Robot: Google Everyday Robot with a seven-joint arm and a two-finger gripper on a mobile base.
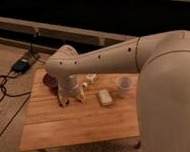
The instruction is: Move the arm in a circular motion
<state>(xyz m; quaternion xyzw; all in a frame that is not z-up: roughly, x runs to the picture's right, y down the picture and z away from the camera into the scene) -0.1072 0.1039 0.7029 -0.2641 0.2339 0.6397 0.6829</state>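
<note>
Setting: dim room, carpeted floor, dark wall at the back crossed by pale ledges; low wooden table [77, 124] of light planks in the middle.
Floor clutter: black cables [0, 86] looping at the left, running toward a small dark-blue box [21, 64] near the table's far left corner.
Table contents: white cup [123, 84] upright toward the right; white rectangular block [105, 96] just left of it; small white piece [91, 78] further back; dark reddish round item [49, 80] at the far left edge, kind not tellable.
Arm location: cream-white arm [102, 57] coming in from the right foreground, bulky near segment filling the right side, long link reaching leftward over the table's back half.
Arm pose: bent sharply at a rounded elbow above the table's left part, last segment dropping straight down to the wrist.
Gripper: pale gripper [73, 99] pointing down, well above the tabletop left of centre, near the reddish item, apart from cup and block.
Claw state: two fingers [64, 99] spread, bare wood showing between them; nothing held.
Progress: not readable from a single moment; no mark of a circle on the scene; judged somewhere along the loop, likely its left stretch.
Remaining: by judgement, carrying the sweep round and closing it, minding the items standing close by.
</note>
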